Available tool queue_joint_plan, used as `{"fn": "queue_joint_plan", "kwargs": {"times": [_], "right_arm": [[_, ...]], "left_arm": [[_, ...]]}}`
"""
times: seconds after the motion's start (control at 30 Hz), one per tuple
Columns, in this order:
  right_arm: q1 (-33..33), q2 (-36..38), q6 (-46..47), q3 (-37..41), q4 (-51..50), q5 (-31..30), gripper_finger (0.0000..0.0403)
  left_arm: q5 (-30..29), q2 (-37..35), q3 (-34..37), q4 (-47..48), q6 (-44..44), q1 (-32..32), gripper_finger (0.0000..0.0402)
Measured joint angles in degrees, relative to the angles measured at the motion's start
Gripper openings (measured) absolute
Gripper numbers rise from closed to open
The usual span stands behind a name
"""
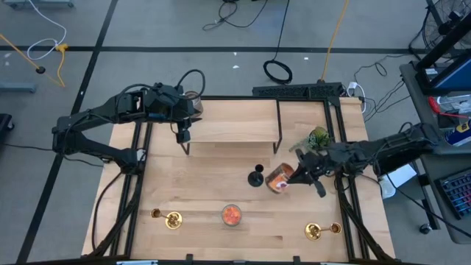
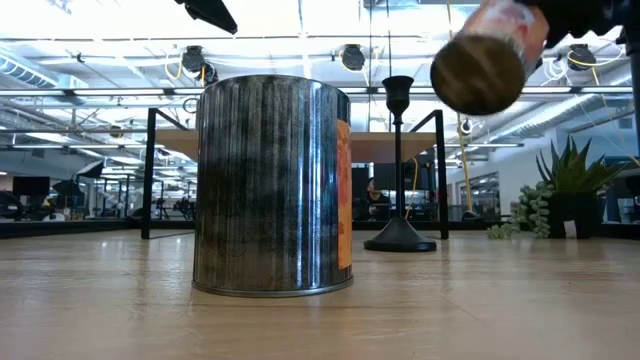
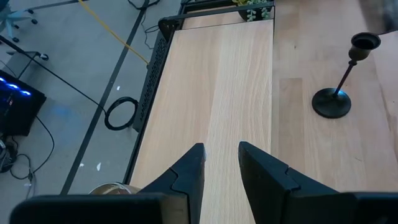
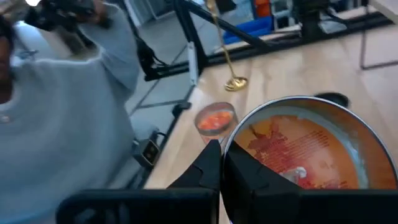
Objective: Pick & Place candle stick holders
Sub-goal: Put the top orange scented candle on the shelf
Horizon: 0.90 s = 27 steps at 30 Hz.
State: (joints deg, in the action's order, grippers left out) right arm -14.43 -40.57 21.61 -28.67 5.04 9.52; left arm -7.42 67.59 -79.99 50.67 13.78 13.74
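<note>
A matte black candle stick holder [image 1: 255, 177] stands upright on its round base mid-table; it also shows in the low view [image 2: 398, 170] and the left wrist view [image 3: 339, 81]. Two gold holders [image 1: 168, 218] [image 1: 320, 231] lie near the table's near edge. My right gripper [image 1: 296, 175] is shut on a metal can with an orange label [image 1: 278, 179], just right of the black holder. My left gripper [image 1: 182, 134] is open and empty above the raised shelf [image 1: 228, 125]; its fingers [image 3: 193, 168] show over bare wood. My right gripper holds the orange can by its rim [image 4: 227, 149], with one finger outside the wall and one inside the mouth. The fingers come from the table's right side. The can is lifted clear of the table and tilted, its bottom [image 2: 478, 72] turned toward the near edge.
A second can with an orange label [image 1: 231, 214] stands near the near edge, close before the low camera [image 2: 270, 185]. A green plant [image 1: 318, 138] sits at the right. A person's grey sleeve [image 4: 56, 124] shows beyond the table.
</note>
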Motion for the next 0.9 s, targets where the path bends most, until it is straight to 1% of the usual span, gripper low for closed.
{"fn": "queue_joint_plan", "kwargs": {"times": [0.13,0.2,0.27,0.4,0.5,0.63,0.7,0.83,0.9], "right_arm": [[-0.70,-1.30,-0.38,0.02,3.08,1.21,0.0001],[-0.70,-2.59,-1.95,0.01,6.88,1.47,0.0000],[-0.58,-4.23,-4.10,-0.57,10.14,3.60,0.0000],[-0.19,-8.53,-10.96,-7.20,9.79,8.58,0.0000],[0.73,-12.46,-19.09,-15.31,5.63,10.51,0.0000],[3.62,-18.64,-27.25,-26.97,-6.55,10.23,0.0000],[5.91,-22.33,-29.64,-32.48,-12.57,10.17,0.0000],[11.38,-30.68,-32.35,-41.64,-18.70,10.31,0.0000],[14.52,-34.81,-34.26,-46.44,-23.79,10.25,0.0000]], "left_arm": [[0.00,0.00,0.00,0.00,-0.02,-0.02,0.0106],[0.00,0.00,0.00,-0.03,-0.02,-0.02,0.0106],[0.00,0.00,0.00,-0.36,-0.04,0.00,0.0106],[0.00,0.00,0.02,-1.09,-0.04,-0.02,0.0106],[0.00,0.00,0.02,-1.09,-0.11,0.00,0.0106],[0.00,0.00,0.02,-1.07,-0.20,0.00,0.0106],[0.00,0.00,0.02,-1.07,-0.60,-0.02,0.0106],[0.00,0.00,0.02,-1.05,-0.86,-0.02,0.0106],[0.00,0.00,0.02,-1.05,-1.11,-0.02,0.0106]]}}
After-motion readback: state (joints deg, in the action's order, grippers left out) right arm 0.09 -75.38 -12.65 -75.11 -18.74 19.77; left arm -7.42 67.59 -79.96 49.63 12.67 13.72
